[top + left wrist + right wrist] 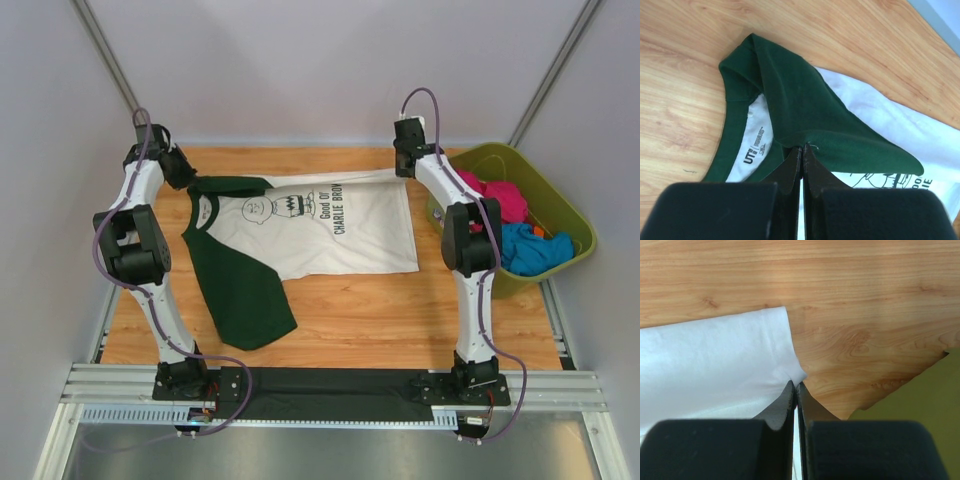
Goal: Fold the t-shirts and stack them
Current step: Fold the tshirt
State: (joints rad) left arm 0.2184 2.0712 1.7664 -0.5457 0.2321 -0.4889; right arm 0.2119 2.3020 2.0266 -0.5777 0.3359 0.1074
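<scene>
Early stage. Left gripper (801,150) is pinched shut on the green shoulder of the t-shirt (320,235); right gripper (795,385) is pinched shut on its white hem corner. The shirt's far side is being folded in over the printed front. Garments (505,200) wait in the bin (520,283) beside the right gripper; no stack is visible.

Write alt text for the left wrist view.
The left gripper is shut on the dark green sleeve of a white t-shirt, near its green collar. Wooden table lies beneath.
</scene>
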